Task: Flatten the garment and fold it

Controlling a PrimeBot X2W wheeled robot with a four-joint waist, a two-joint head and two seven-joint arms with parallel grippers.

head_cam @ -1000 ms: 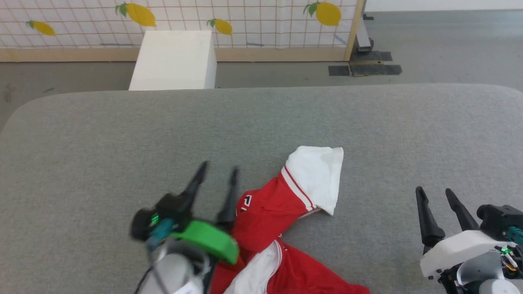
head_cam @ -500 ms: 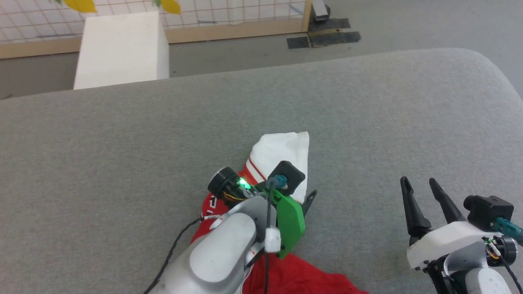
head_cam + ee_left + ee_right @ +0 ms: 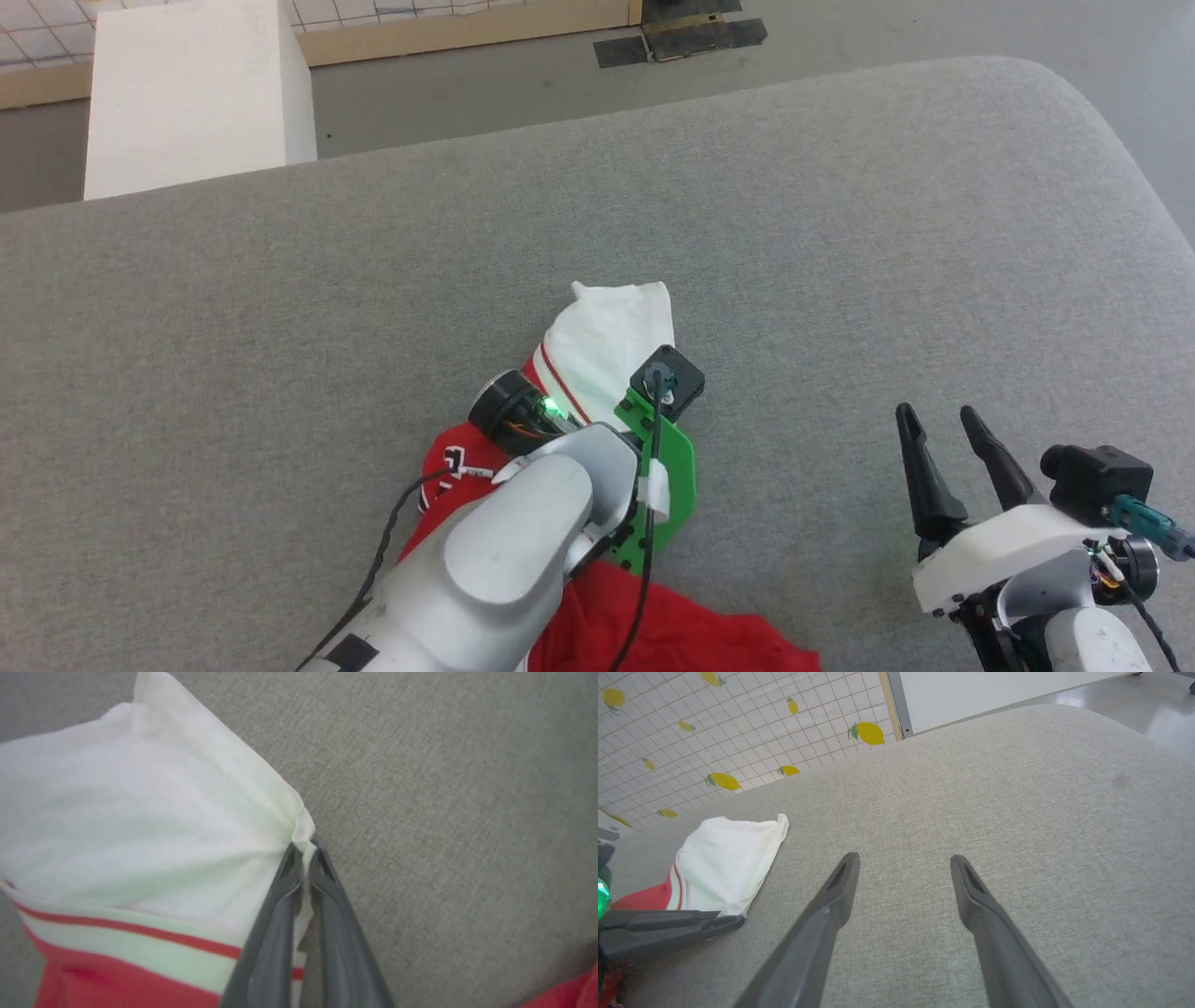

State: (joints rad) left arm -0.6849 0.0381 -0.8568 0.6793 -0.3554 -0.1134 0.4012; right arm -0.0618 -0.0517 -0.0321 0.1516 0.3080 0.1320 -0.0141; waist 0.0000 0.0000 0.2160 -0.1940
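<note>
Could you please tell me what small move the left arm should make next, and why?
Probably draw the sleeve gently outward, away from the red folds: the left gripper is shut on its edge, and the garment lies bunched.

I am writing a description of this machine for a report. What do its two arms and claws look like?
Each claw has two long, dark grey, pointed fingers: left claw, right claw. The left forearm is rounded silver-grey, with a green plate, a black cable and a small green light. At the right claw sit a white shell and a black camera block.
</note>
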